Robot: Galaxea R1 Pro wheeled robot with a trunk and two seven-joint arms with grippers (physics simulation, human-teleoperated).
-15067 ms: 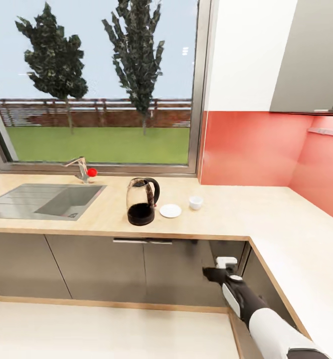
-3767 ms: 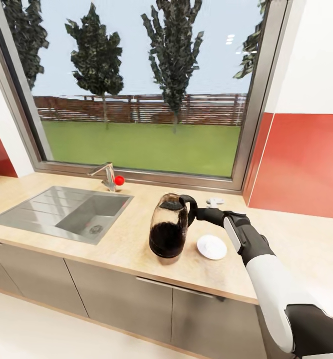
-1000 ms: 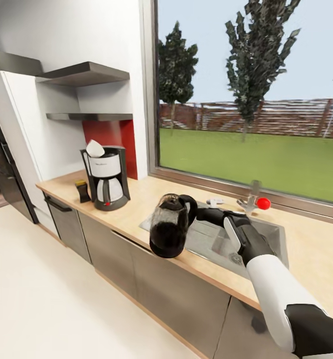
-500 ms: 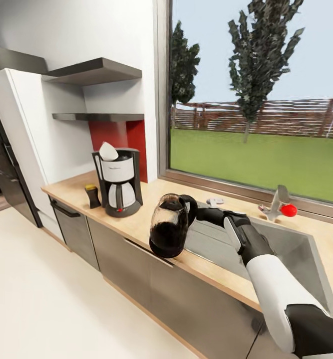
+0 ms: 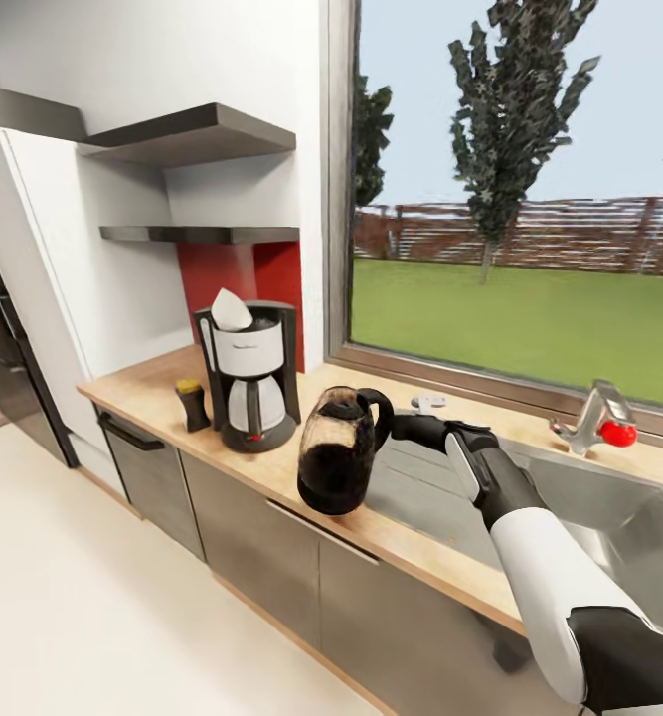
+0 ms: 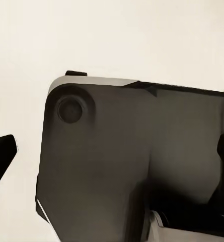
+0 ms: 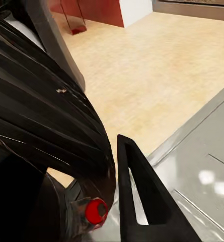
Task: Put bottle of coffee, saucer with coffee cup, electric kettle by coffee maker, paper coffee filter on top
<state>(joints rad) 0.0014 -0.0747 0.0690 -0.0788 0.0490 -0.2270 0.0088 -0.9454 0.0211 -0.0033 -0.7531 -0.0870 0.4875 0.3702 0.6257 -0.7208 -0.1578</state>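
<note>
Your right gripper [image 5: 399, 426] is clamped on the handle of the electric kettle [image 5: 338, 450], holding it off the surface above the front edge of the countertop [image 5: 271, 467]. In the right wrist view the kettle's dark ribbed body [image 7: 46, 136] crowds the picture, with one black fingertip [image 7: 142, 196] alongside it and a small red button [image 7: 95, 210] showing low on the kettle. The kettle hangs upright, dark in its lower half, its lid toward the window.

Just beyond your forearm lies the steel sink [image 5: 570, 507] — its basin runs off toward the right, and the faucet [image 5: 594, 408] with a red knob stands at its far rim under the window [image 5: 530, 189].

To the left of the kettle, further along the counter, stands the coffee maker [image 5: 251, 376], close to the kettle. A white paper coffee filter [image 5: 232, 310] sits on its top. Just beside the machine on its far side is the bottle of coffee [image 5: 191, 404], a small dark jar with a yellow cap, upright on the counter.

Behind them a red backsplash panel [image 5: 237, 283] rises to two dark wall shelves [image 5: 192, 139].

The left wrist view shows a dark rounded part [image 6: 127, 161] of your own machine against a pale floor — you cannot tell from it whether the left claw is open or closed.
</note>
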